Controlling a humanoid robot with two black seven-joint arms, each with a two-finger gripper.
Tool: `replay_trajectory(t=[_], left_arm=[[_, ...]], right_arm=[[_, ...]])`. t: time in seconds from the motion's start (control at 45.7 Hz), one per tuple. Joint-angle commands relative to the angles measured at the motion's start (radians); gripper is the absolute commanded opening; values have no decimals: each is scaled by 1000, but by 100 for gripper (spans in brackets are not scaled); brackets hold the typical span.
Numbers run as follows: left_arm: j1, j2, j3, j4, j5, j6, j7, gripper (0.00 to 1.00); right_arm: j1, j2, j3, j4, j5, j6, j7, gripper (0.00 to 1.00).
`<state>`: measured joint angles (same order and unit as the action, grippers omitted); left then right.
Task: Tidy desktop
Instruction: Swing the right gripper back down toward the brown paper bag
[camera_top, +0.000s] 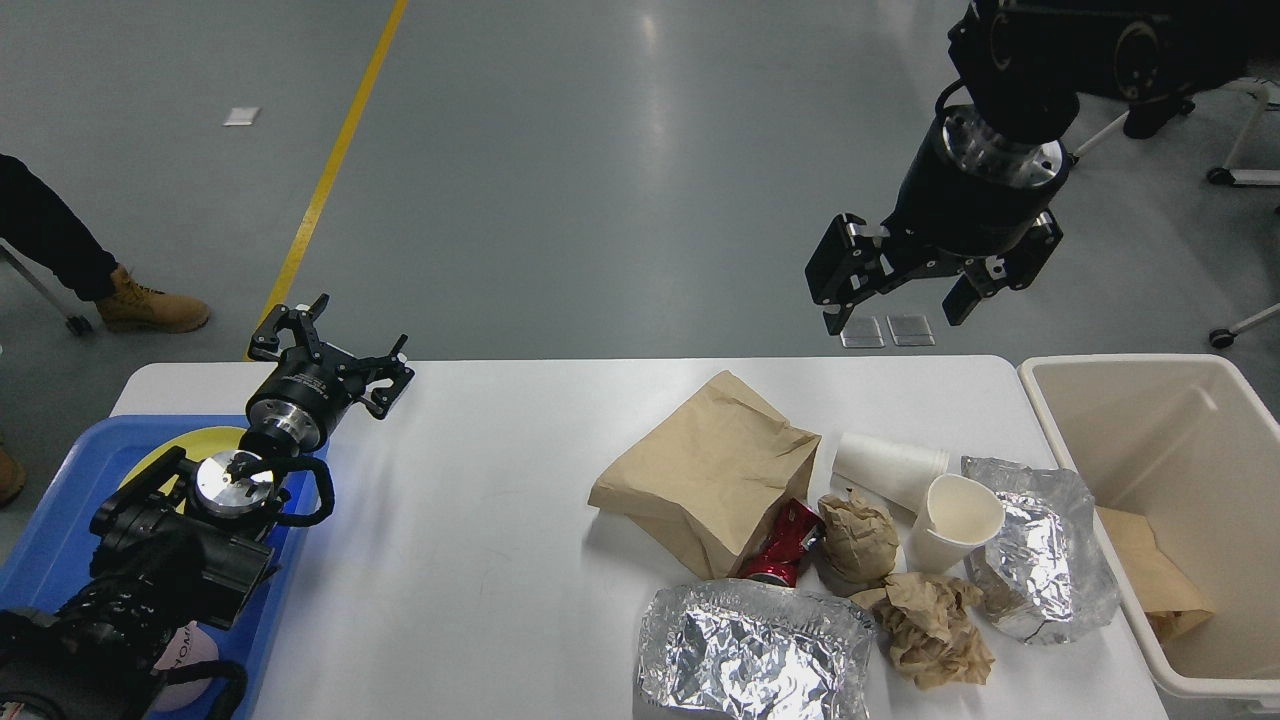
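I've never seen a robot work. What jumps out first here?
A heap of rubbish on the right of the white desktop: a brown paper bag, crumpled foil, white paper cups. Above it hangs the right pincer, open, beside a beige bin.

Almost nothing here can be read. A pale pink object (185, 640) at the lower left, partly hidden behind the left arm over the blue tray (60, 520), carries a few dark letters, but they are cut off and too small to make out. The crushed red can (782, 545) among the litter on the table (480, 520) shows white markings that stay illegible, and the paper bag (715, 470), the white cups (890, 465) and the foil sheets (750, 655) bear no print that can be told.
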<state>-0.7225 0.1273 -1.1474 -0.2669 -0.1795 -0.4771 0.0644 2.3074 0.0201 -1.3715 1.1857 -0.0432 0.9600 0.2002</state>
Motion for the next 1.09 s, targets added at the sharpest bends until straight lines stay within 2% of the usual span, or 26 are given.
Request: replay_trajectory(t=[0.0,0.46,0.766,0.876,1.073], left_arm=[[0,0,0,0,0,0,0,96],[0,0,0,0,0,0,0,96],[0,0,0,0,0,0,0,96],[0,0,0,0,0,0,0,96],[0,0,0,0,0,0,0,96]], right_arm=[[6,27,-11,17,-3,0,-2,100],[26,21,-12,23,-20,0,-2,100],[-72,-12,-67,12,-20,0,-4,100],[-154,-60,-78,31,-23,-157,-8,100],[-187,-178,-64,155,-21,-525,-50,100]])
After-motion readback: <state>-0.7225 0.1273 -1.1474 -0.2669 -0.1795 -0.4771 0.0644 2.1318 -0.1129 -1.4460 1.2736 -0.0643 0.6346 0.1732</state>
